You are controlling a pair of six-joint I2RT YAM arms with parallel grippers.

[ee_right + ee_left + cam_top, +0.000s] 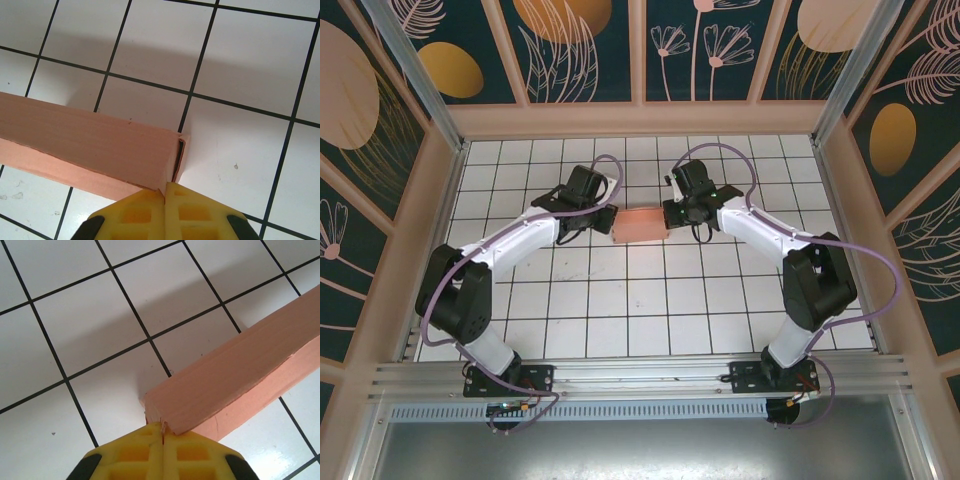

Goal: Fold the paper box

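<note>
A white tiled table (640, 320) fills the floor of a walled cell. The left arm (510, 250) and right arm (770, 235) reach in from the near edge and meet at mid-table. Between them is the box (639, 224), salmon pink, already a slim closed block, and its shadow suggests it is held off the tiles. The left gripper (162, 435) has its yellow fingers pressed together on a thin corner edge of the box. The right gripper (165, 192) is likewise closed at the opposite end's lower corner. Both holds look slight, so pulling apart could tear the card. Twisting could spring the end flap open.
</note>
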